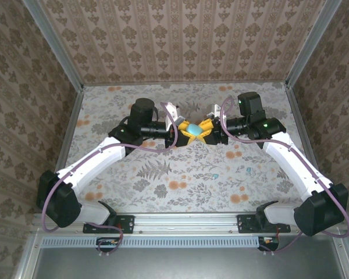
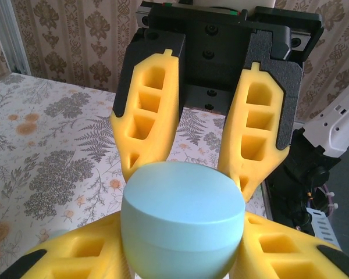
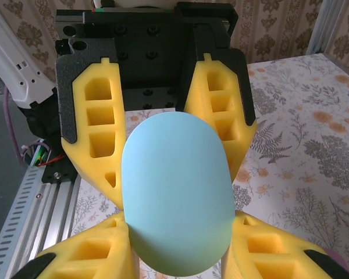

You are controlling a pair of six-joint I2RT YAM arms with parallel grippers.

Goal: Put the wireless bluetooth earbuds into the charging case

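The charging case (image 1: 193, 129) is a smooth pale-blue egg shape, held above the middle of the table between both grippers. Its lid seam shows in the left wrist view, where the charging case (image 2: 183, 215) looks closed. My left gripper (image 1: 185, 131) pinches it from the left, and its yellow fingers (image 2: 64, 256) press both sides. My right gripper (image 1: 206, 128) is shut on the charging case (image 3: 175, 192) from the right. A tiny pale-blue speck (image 1: 248, 170) on the cloth near the right arm may be one of the earbuds; it is too small to be sure.
The table has a floral cloth (image 1: 163, 174) and patterned walls on three sides. Metal posts (image 1: 70, 64) stand at the back corners. The arm bases and a rail (image 1: 186, 222) line the near edge.
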